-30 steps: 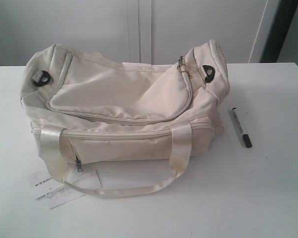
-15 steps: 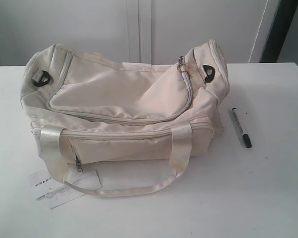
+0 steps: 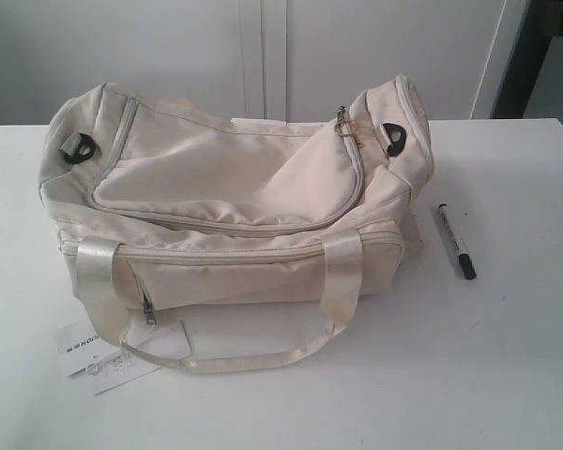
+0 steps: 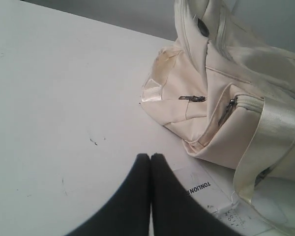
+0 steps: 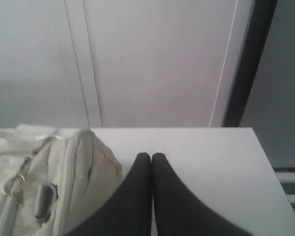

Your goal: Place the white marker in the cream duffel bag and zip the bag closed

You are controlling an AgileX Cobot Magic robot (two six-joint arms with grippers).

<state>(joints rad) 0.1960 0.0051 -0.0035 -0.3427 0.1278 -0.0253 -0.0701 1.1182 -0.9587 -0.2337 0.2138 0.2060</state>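
The cream duffel bag (image 3: 235, 206) lies across the middle of the white table (image 3: 507, 375), its curved top zipper run to the right end where a gold charm (image 3: 345, 127) hangs. Right of the bag lies the white marker (image 3: 454, 240), black cap toward the front. Only the right gripper just shows in the exterior view, at the top right corner. My left gripper (image 4: 150, 156) is shut and empty above the table, near the cream duffel bag (image 4: 226, 98) and its paper tag (image 4: 201, 189). My right gripper (image 5: 151, 155) is shut and empty beside the cream duffel bag's end (image 5: 64, 177). The marker is out of both wrist views.
A white paper tag (image 3: 108, 352) lies at the bag's front left by the looped strap handle (image 3: 263, 352). Black D-rings (image 3: 78, 148) sit at both bag ends. A white cabinet wall (image 3: 263, 47) stands behind the table.
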